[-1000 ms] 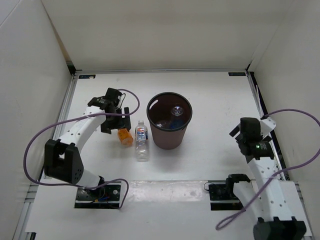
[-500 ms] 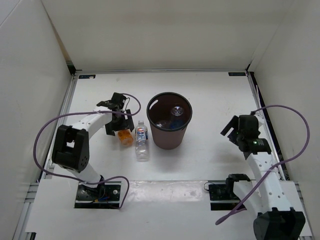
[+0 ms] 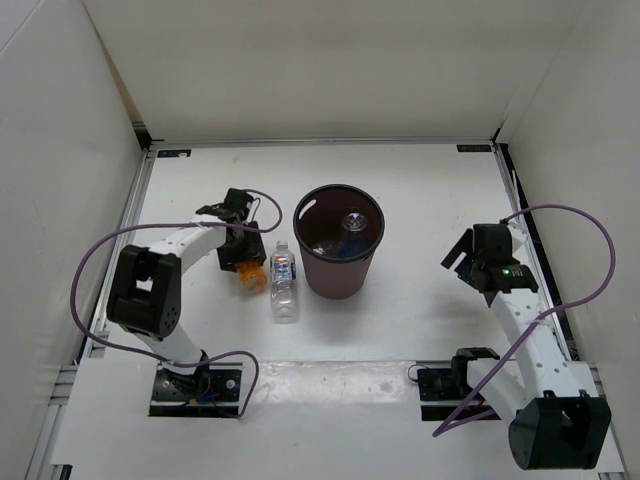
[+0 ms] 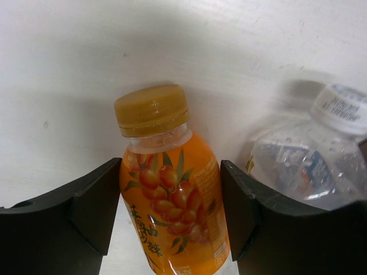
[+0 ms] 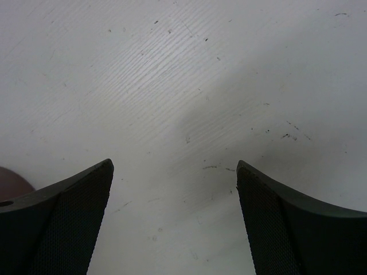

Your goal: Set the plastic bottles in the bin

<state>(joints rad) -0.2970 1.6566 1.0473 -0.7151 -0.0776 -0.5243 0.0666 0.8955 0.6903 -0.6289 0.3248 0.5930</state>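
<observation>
now left fingers (image 4: 92,206) pinch orange bottle (image 4: 172,200), berry label; right fingers (image 5: 57,223) spread

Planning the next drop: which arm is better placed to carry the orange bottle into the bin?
Left. The left claw is shut on the orange bottle, beside the bin; the right claw is open, on the bin's far side.

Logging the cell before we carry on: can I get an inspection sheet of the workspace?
Surface: white table, faint scuffs.
Job's things: orange bottle and clear labelled bottle lie left of the bin; another bottle inside it.
Clutter: nothing seen.
Pincers: left pincer shut on orange bottle; right pincer open over table.
Cables: purple cable loops off each arm.
Surroundings: white walls on three sides.
</observation>
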